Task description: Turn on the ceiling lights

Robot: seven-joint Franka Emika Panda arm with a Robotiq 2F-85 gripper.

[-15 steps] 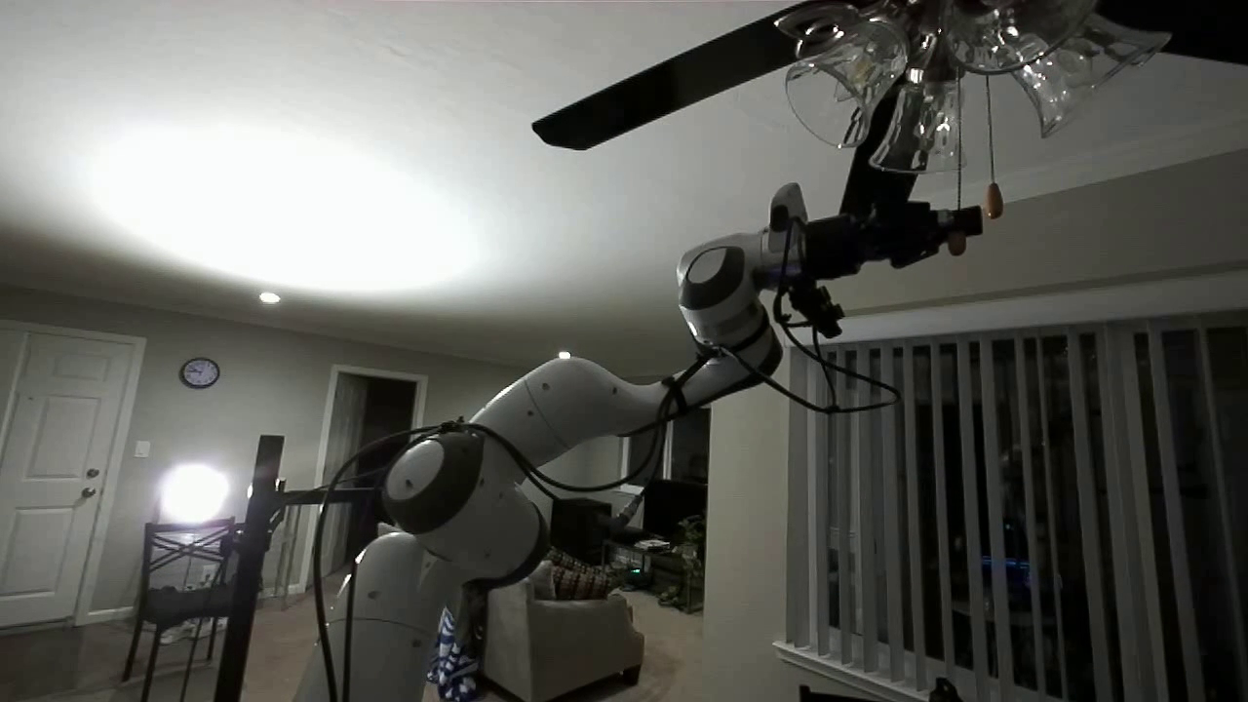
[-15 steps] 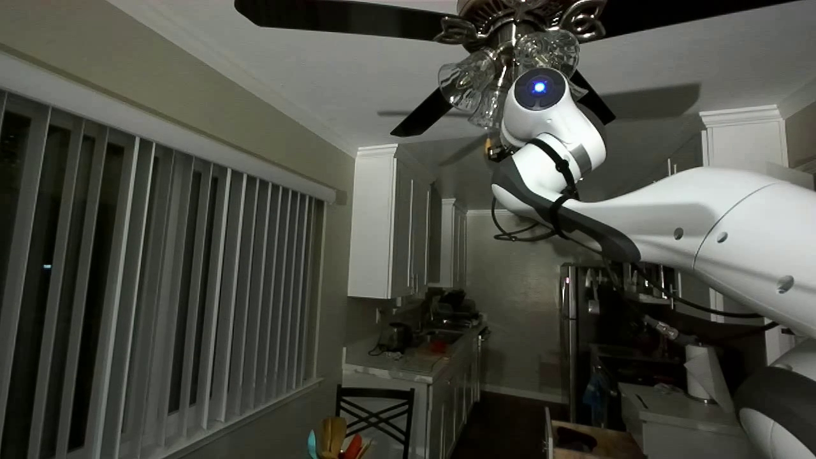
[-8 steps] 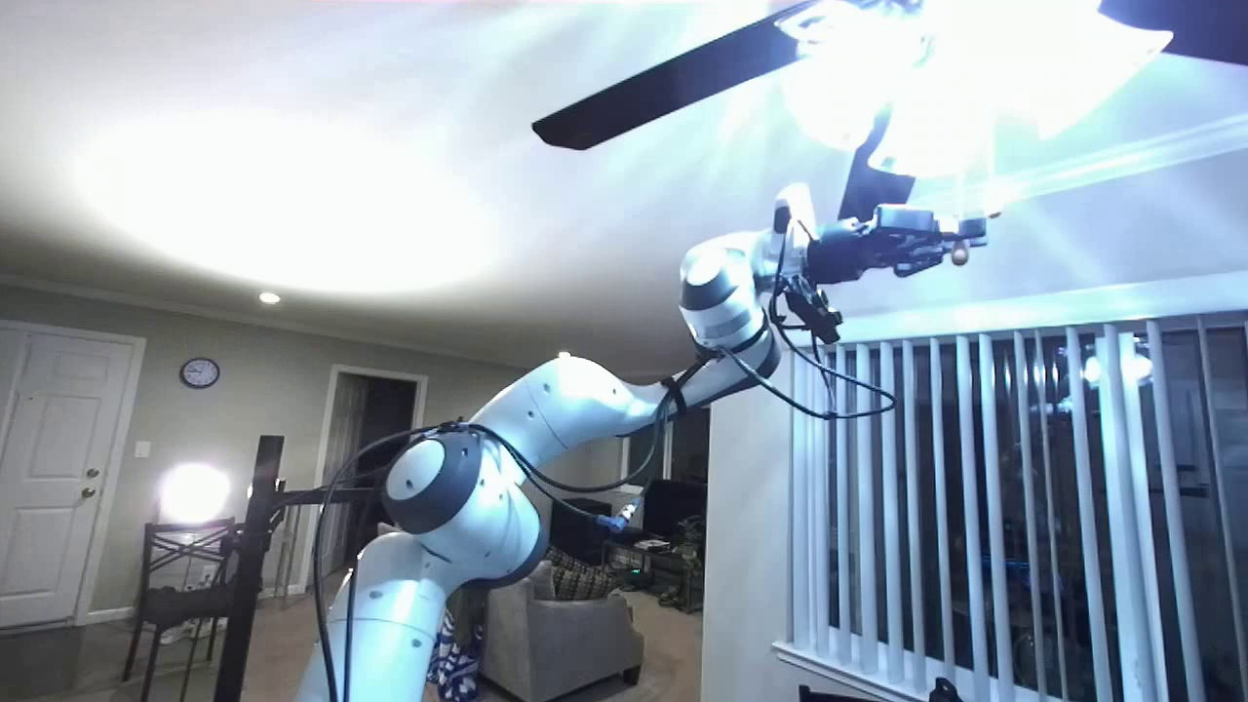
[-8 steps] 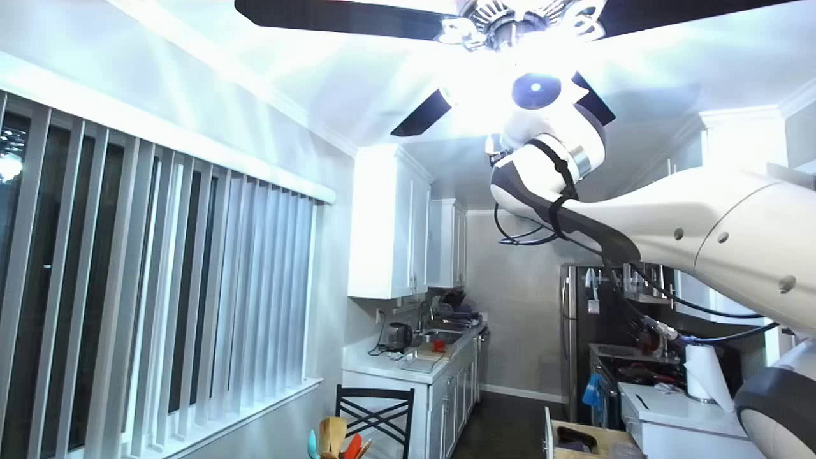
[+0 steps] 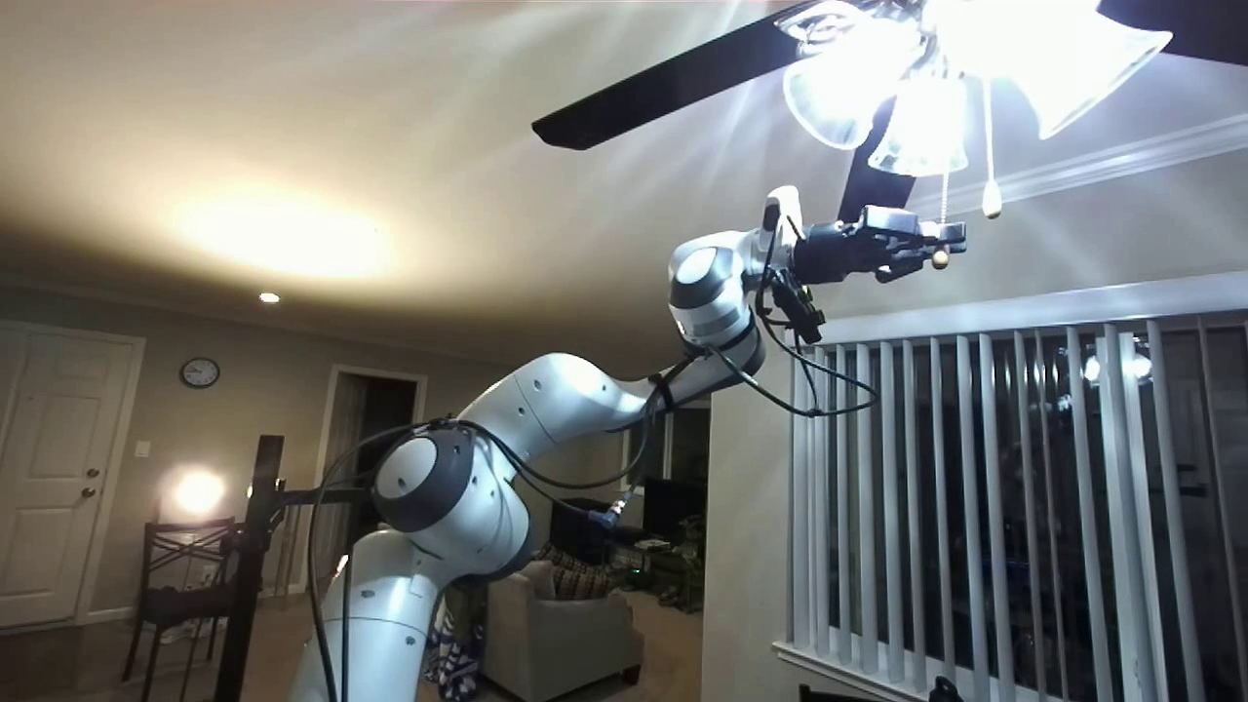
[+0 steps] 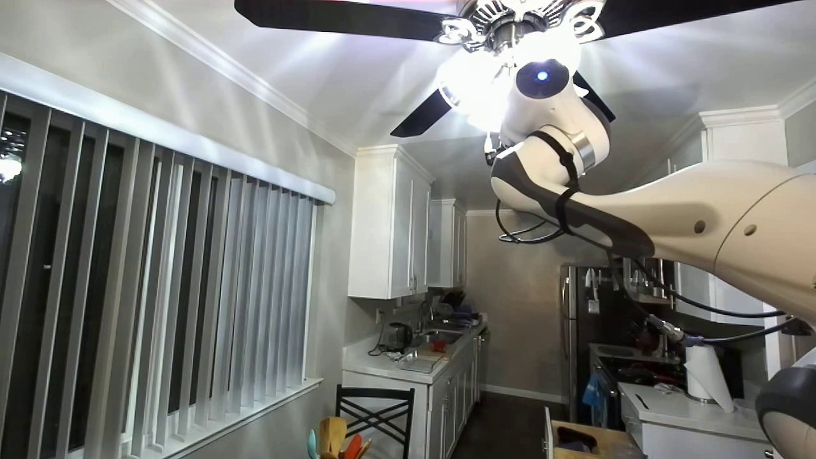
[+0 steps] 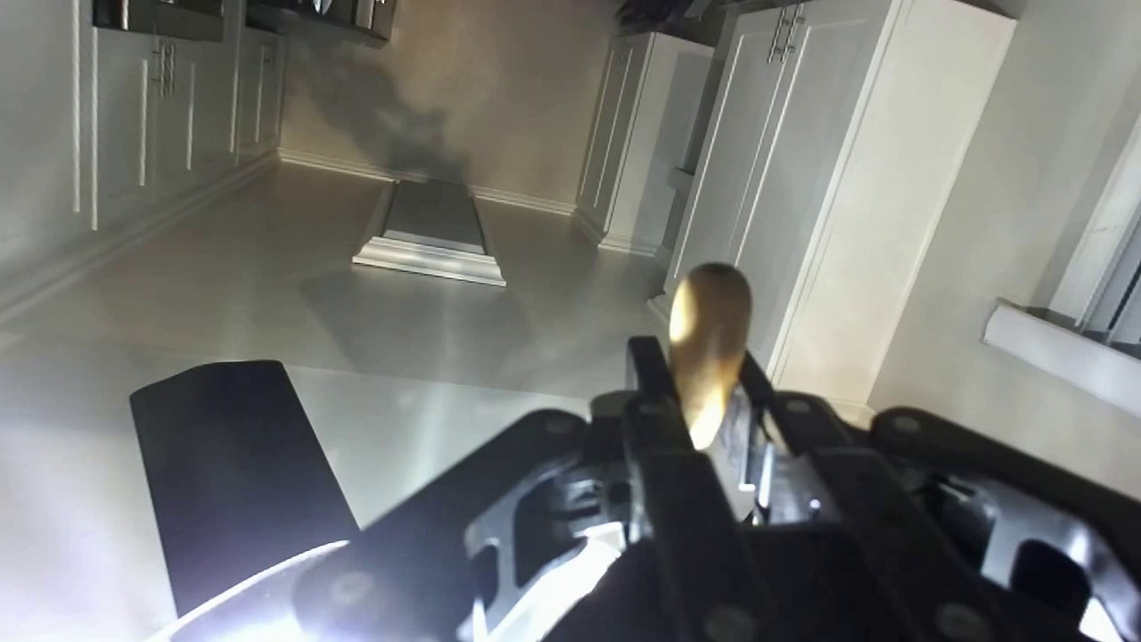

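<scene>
The ceiling light [image 5: 916,122] under the fan glows brightly; it also shows lit in an exterior view [image 6: 475,89]. Two pull chains hang from it. One wooden pull [image 5: 940,259] hangs just under my gripper's fingertips [image 5: 951,236], its chain rising from between them. The second wooden pull [image 5: 992,200] hangs free, slightly higher and further out. In the wrist view the held pull [image 7: 710,325] sits between the two fingertips [image 7: 700,374], which are closed to a narrow gap around it. In an exterior view [image 6: 491,155] the gripper is mostly hidden behind the arm.
Dark fan blades [image 5: 673,83] spread close above the arm; one shows near the gripper in the wrist view [image 7: 236,473]. Window blinds [image 5: 975,487] stand below. White kitchen cabinets [image 6: 389,223] are behind. A chair [image 6: 376,414] stands below the fan.
The ceiling light went from dark to lit, and the room brightened. My gripper has since drawn back slightly towards the arm's base, and the wooden pull moved with it.
</scene>
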